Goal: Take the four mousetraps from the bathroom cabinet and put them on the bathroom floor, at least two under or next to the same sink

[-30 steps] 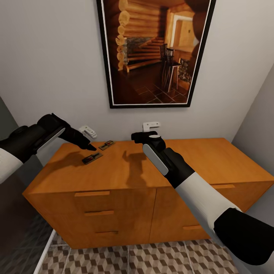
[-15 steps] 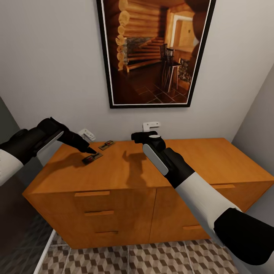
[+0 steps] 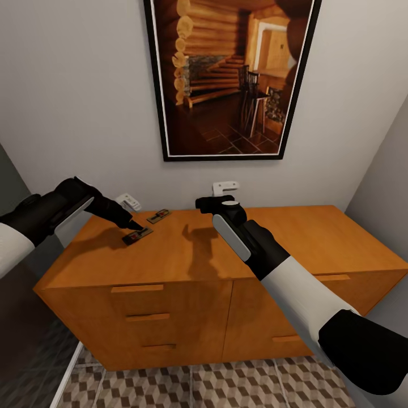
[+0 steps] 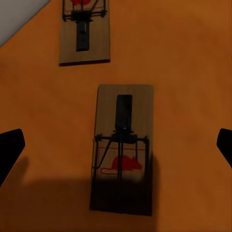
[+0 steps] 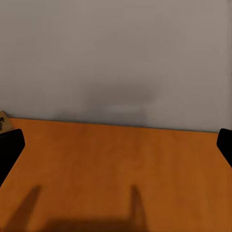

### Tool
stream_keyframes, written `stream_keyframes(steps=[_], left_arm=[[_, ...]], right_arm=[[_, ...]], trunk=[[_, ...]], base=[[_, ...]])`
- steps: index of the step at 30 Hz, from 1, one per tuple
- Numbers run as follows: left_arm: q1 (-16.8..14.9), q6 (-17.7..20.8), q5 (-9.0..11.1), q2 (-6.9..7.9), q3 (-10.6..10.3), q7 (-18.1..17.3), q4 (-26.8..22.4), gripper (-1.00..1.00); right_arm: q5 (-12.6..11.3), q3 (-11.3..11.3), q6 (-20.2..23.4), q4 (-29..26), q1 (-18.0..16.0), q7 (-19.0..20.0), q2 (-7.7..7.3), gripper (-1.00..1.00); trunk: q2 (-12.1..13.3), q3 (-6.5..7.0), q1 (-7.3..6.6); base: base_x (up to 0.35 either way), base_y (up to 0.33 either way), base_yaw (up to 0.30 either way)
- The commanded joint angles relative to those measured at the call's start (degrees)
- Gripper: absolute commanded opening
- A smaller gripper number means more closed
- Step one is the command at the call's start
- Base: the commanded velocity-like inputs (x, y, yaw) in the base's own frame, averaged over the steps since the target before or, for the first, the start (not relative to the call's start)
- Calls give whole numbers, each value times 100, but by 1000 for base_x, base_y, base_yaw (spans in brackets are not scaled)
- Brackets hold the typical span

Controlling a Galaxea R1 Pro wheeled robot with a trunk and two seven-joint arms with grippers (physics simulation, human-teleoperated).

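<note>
Two mousetraps lie on top of the orange-brown cabinet (image 3: 187, 255) near its back left corner: a nearer mousetrap (image 3: 137, 235) (image 4: 123, 152) and a farther mousetrap (image 3: 159, 215) (image 4: 85, 34) close to the wall. My left gripper (image 3: 135, 225) (image 4: 116, 145) hangs just above the nearer one, open, its dark fingertips (image 4: 10, 150) wide apart on either side of the trap. My right gripper (image 3: 214, 202) (image 5: 116, 145) is held above the middle of the cabinet top, open and empty, facing the wall. The corner of a trap (image 5: 3, 121) peeks in at the edge of the right wrist view.
A large framed picture (image 3: 226, 79) hangs on the grey wall above the cabinet. Two small white parts of my grippers show against the wall. Cube-patterned floor tiles (image 3: 226, 388) lie in front of the drawers, and a darker wall (image 3: 28, 362) is at the left.
My left gripper has come down and slightly back towards the nearer mousetrap. The right arm and both traps have stayed still.
</note>
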Motion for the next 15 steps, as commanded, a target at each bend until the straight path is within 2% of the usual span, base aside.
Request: stream_keyframes(steps=[1, 8, 15], left_arm=[[-1, 25, 25, 6, -19, 4, -4, 100], [19, 15, 24, 18, -19, 4, 9, 100], [74, -139, 24, 6, -19, 4, 222, 100]], right_arm=[[-58, 15, 5, -5, -8, -59, -1, 100], [-58, 15, 6, -5, -8, -59, -1, 100], [-58, 15, 5, -5, -8, -59, -1, 100]], trunk=[[-3, -6, 0], [-3, -6, 0], [-3, -6, 0]], base=[[0, 0, 0], [0, 0, 0], [0, 0, 0]])
